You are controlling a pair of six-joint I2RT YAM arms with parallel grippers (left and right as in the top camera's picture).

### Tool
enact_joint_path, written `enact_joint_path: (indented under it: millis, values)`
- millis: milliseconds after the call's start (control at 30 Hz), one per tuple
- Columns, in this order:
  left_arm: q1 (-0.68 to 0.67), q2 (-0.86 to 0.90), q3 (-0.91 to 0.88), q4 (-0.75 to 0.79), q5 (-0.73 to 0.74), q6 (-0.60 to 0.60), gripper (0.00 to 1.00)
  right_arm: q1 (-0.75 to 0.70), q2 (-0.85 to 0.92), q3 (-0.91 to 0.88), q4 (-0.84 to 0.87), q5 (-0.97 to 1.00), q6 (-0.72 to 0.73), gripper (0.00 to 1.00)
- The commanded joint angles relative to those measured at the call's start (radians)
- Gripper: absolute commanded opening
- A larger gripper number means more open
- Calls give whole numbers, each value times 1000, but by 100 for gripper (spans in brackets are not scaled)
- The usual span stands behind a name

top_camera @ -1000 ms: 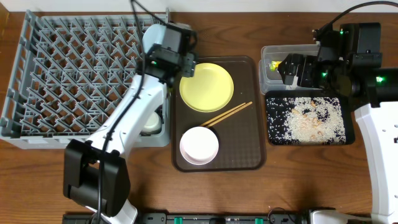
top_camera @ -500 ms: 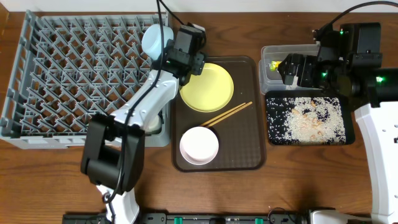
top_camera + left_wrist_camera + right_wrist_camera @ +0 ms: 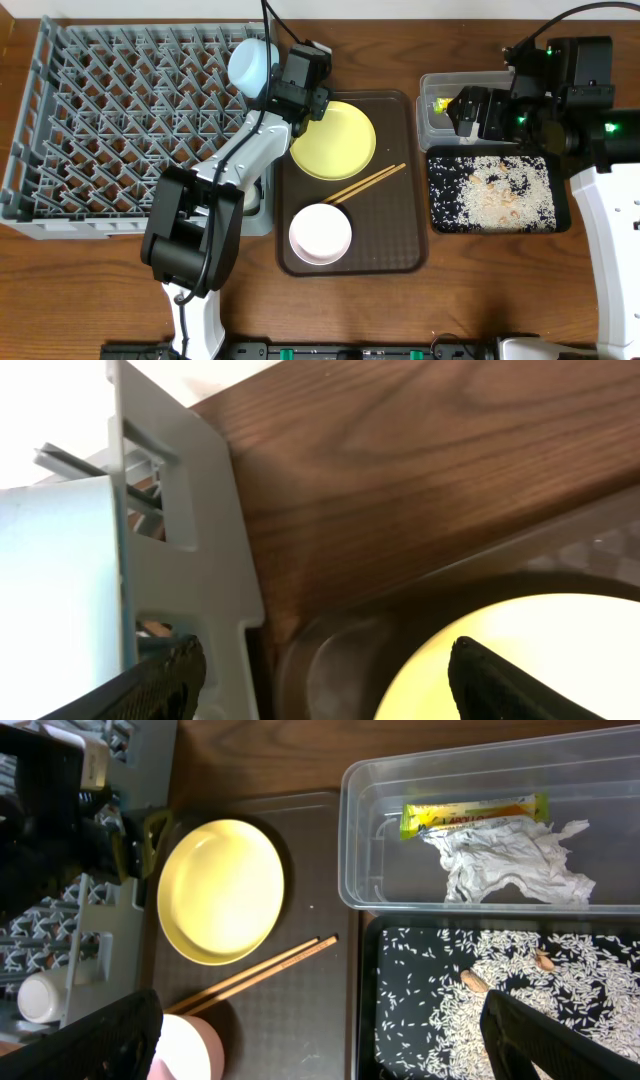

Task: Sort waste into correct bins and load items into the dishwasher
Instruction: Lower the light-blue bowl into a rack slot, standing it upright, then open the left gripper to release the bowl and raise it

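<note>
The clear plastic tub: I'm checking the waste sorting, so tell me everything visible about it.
The clear plastic tub is rectangular and see-through, with rounded corners and a raised rim, and it stands upright on the wooden table. Inside lie a green-and-orange snack wrapper and crumpled white paper, which touch each other. The black tray of rice lies along one long side and the brown tray lies beside one short end.

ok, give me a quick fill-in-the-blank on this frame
The rice scraps lie on the ____ tray.
The chopsticks lie between the white bowl and the ____ plate.
The bowl in the grey rack is light ____.
The crumpled paper shares the clear tub with a snack ____.
Missing: black, yellow, blue, wrapper.
</note>
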Motion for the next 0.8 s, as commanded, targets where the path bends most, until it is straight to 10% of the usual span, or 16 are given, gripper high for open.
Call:
enact_joint_path:
  millis: [0, 767]
  values:
    - [15, 10, 6, 17, -48, 28, 79, -11, 2, 1, -2, 2, 10, 99]
    - [49, 10, 6, 37, -228, 31, 79, -11, 2, 1, -2, 2, 10, 99]
